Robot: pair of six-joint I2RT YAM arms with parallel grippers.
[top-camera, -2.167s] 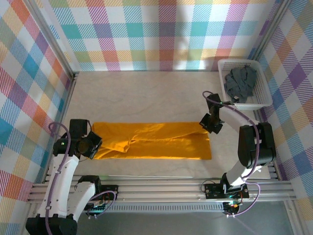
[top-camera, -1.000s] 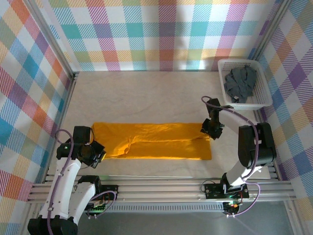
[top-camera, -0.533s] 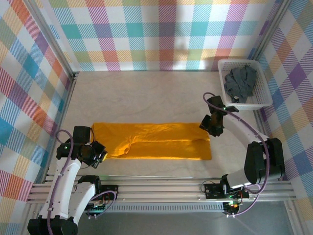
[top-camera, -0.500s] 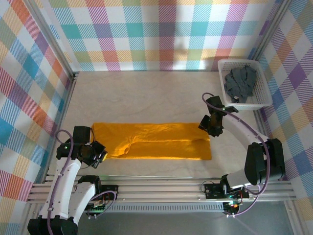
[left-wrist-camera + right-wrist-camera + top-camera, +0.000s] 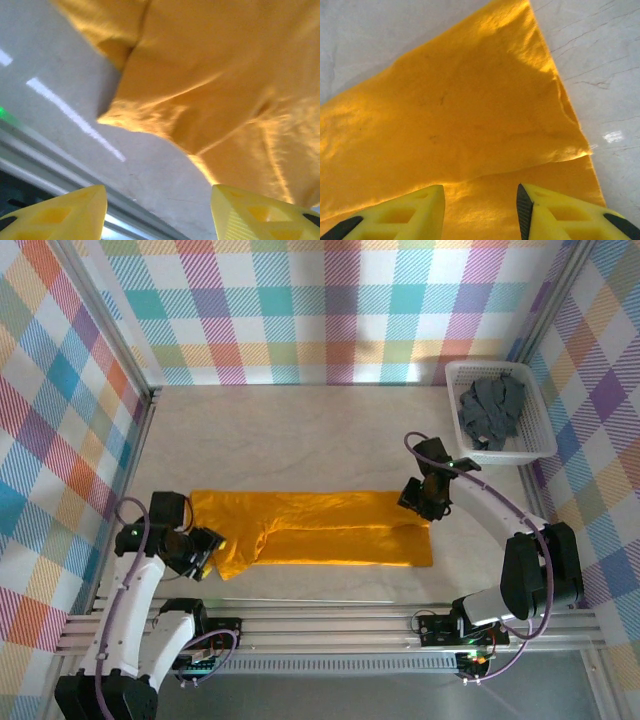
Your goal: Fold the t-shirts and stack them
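Note:
The orange-yellow t-shirt [image 5: 320,530] lies folded into a long strip across the near half of the table. My left gripper [image 5: 208,548] stands open at the strip's near-left corner. In the left wrist view the left gripper [image 5: 157,210] has only bare table between its fingers, and the shirt's rumpled edge [image 5: 210,65] lies just ahead. My right gripper [image 5: 413,502] hovers open over the strip's far-right corner. In the right wrist view the right gripper [image 5: 480,210] holds nothing, and a folded flap of the shirt [image 5: 460,115] lies below and ahead. The dark grey t-shirt [image 5: 490,410] sits crumpled in the basket.
The white mesh basket [image 5: 487,364] stands at the back right against the checked wall. The metal rail [image 5: 330,620] runs along the table's near edge, close behind the left gripper. Bare tabletop [image 5: 300,440] stretches behind the orange strip.
My left gripper has gone from shut to open and let go of the shirt's near-left corner, which now lies slightly bunched. The right gripper has shifted a little left over the right end.

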